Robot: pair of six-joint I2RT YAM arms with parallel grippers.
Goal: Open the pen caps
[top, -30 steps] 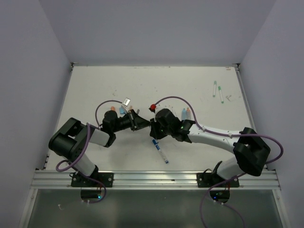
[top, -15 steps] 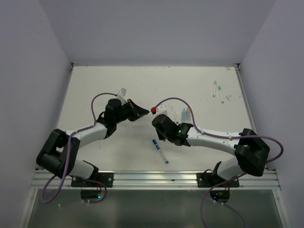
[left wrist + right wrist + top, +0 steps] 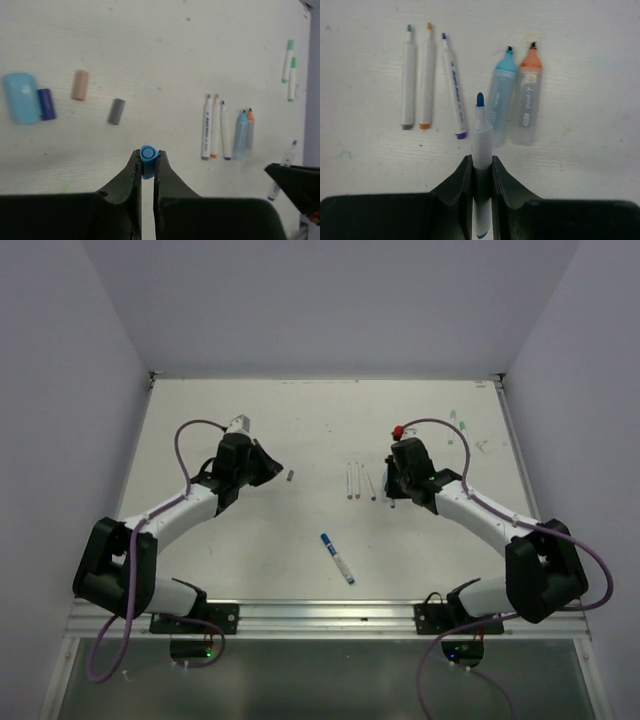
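Note:
My left gripper (image 3: 148, 156) is shut on a small blue pen cap (image 3: 148, 161), held above the table at the left (image 3: 268, 468). The right gripper (image 3: 482, 162) is shut on the white barrel of an uncapped blue-tipped pen (image 3: 481, 135), right of centre (image 3: 393, 487). Below it lie three uncapped thin white pens (image 3: 426, 80) and two thicker markers, light blue (image 3: 501, 100) and orange (image 3: 528, 100). Loose caps rest on the table: light blue (image 3: 20, 97), dark blue (image 3: 46, 104), peach (image 3: 79, 85) and grey (image 3: 116, 111).
A blue-capped white pen (image 3: 337, 557) lies near the front centre. Two green-capped pens (image 3: 458, 432) lie at the back right, close to the right wall. The grey cap (image 3: 290, 477) sits just right of the left gripper.
The grippers met at the table's centre a second ago. They have since swung apart, the left going back-left with the blue cap and the right going right with the pen.

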